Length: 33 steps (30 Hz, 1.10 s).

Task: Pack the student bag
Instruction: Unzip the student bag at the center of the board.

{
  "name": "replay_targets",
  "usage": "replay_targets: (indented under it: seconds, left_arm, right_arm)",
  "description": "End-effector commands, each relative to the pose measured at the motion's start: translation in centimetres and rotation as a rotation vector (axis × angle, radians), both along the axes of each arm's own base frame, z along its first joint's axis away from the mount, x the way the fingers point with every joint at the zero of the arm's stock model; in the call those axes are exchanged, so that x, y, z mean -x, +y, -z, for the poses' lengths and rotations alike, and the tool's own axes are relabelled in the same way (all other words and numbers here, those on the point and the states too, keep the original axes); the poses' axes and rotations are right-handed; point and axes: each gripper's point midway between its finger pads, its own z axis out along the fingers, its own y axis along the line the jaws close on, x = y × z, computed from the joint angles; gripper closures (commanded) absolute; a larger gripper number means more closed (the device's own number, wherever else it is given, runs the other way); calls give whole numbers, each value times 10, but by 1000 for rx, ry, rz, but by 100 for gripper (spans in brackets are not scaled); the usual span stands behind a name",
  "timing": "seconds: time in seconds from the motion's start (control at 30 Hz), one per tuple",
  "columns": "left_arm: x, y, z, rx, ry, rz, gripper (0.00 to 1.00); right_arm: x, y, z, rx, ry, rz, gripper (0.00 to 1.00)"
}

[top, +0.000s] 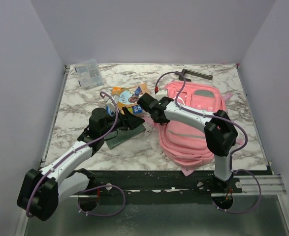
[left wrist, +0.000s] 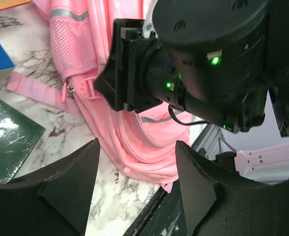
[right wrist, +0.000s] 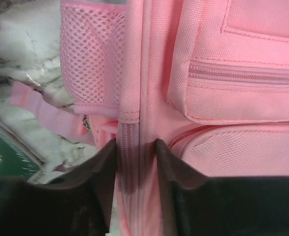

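The student bag (top: 196, 125), a soft pink backpack, lies flat on the right half of the marble table. My right gripper (top: 157, 117) is down at its left edge. In the right wrist view its fingers (right wrist: 136, 157) pinch the bag's raised zipper seam (right wrist: 132, 98), one pad pressed on each side, beside a mesh pocket (right wrist: 90, 59). My left gripper (top: 133, 119) hovers just left of the bag. It is open (left wrist: 137, 172), with only bag fabric (left wrist: 129, 128) and marble showing between its fingers. The right arm's black wrist (left wrist: 208, 64) fills the upper part of that view.
A dark green book (top: 127, 132) lies under the left gripper, with a colourful book (top: 129, 94) behind it. A clear plastic packet (top: 89, 73) sits at the far left and a black tool (top: 196, 74) at the far edge. A pink strap (right wrist: 41, 110) trails onto the marble.
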Motion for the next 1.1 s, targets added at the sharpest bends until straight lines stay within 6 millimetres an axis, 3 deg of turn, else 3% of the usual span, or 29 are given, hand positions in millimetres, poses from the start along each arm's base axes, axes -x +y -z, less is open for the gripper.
replay_targets:
  seconds: [0.0, 0.07, 0.1, 0.3, 0.5, 0.63, 0.8, 1.07]
  left_arm:
    - [1, 8, 18, -63, 13, -29, 35]
    - [2, 8, 19, -69, 10, -22, 35]
    - [2, 8, 21, -74, 9, -20, 34]
    - [-3, 2, 13, -94, -47, 20, 33]
    - [-6, -18, -8, -69, -216, 48, 33]
    - [1, -41, -22, -35, -344, 142, 33]
    - [-1, -66, -25, 26, -263, 235, 38]
    - [-29, -86, -11, 29, -182, 225, 35]
  right_arm:
    - [-8, -20, -5, 159, -75, 12, 76]
    - [-8, -17, -18, 136, -89, -30, 97]
    - [-7, -15, -25, 112, -94, -54, 99]
    - [6, -2, -92, -67, -101, -312, 99]
    - [10, -33, -141, -263, -80, -434, 99]
    - [15, -39, -155, -342, -75, -480, 99]
    - [13, -47, -162, -390, -84, -473, 99]
    - [9, -46, -160, -435, -79, -476, 100]
